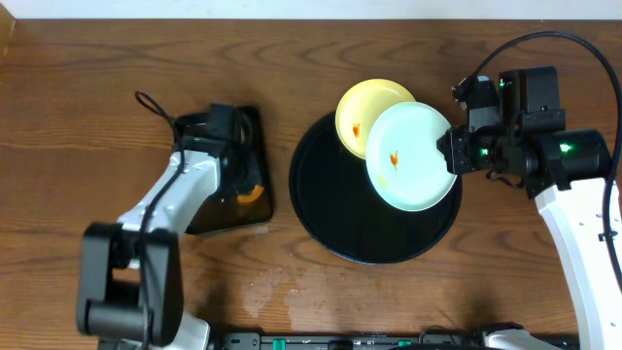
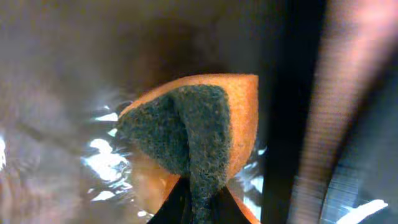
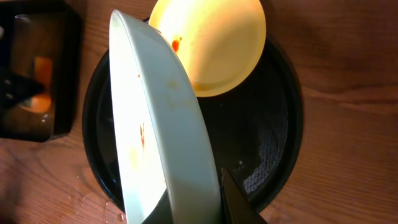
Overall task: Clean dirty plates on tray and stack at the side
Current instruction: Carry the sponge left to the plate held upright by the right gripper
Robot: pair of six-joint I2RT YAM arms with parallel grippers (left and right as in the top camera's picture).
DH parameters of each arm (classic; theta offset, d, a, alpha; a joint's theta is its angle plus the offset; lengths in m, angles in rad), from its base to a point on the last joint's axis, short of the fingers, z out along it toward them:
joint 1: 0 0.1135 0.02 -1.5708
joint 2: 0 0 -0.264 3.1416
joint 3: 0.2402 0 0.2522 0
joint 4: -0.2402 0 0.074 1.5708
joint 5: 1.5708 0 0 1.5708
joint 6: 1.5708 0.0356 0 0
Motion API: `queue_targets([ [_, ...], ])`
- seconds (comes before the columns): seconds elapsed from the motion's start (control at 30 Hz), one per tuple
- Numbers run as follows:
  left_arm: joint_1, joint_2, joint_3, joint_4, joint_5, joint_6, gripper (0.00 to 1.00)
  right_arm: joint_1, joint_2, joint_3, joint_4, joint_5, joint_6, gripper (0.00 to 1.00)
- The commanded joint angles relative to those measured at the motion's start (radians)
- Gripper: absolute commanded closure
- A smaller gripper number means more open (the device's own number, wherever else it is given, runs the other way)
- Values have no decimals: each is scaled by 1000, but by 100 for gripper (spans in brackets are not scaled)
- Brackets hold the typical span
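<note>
Wood table [image 3: 348, 50]; wrist shows plate [image 3: 152, 124] edge-on.

A desk [image 1: 87, 146] of reddish-brown wood fills nearly the whole overhead view, its grain running left to right in long darker streaks. Along the far edge a narrow pale strip [image 1: 243, 6] shows; whether it is wall or floor cannot be told. Near the front edge a faint damp patch [image 1: 277, 292] marks the wood. The light is even and soft, leaving only short, blurred shadows on the desk.
</note>
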Motion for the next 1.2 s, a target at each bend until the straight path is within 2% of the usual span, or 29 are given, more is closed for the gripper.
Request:
queue_targets([
  [0.0,-23,-127,73,51,285,-20,92,26,16,23,-2,1,33,99],
  [0.1,-76,-169,73,131,407,-91,92,43,50,22,-1,2,45,99],
  [0.23,-178,-169,72,257,489,-193,93,62,88,22,3,27,74,99],
  [0.5,-388,-157,72,439,474,-312,93,73,93,23,15,42,88,99],
  [0.7,-483,-107,72,529,406,-484,93,73,85,23,18,-13,92,99],
  [0.93,-559,-39,72,751,415,-698,92,87,52,23,18,-26,99,99],
  [1.03,-583,-39,72,816,417,-706,93,98,51,23,19,-26,100,99],
  [1.1,-597,-39,72,812,403,-726,93,108,50,23,21,-27,106,99],
  [1.17,-611,-39,72,771,361,-694,92,125,40,23,26,-27,106,99],
])
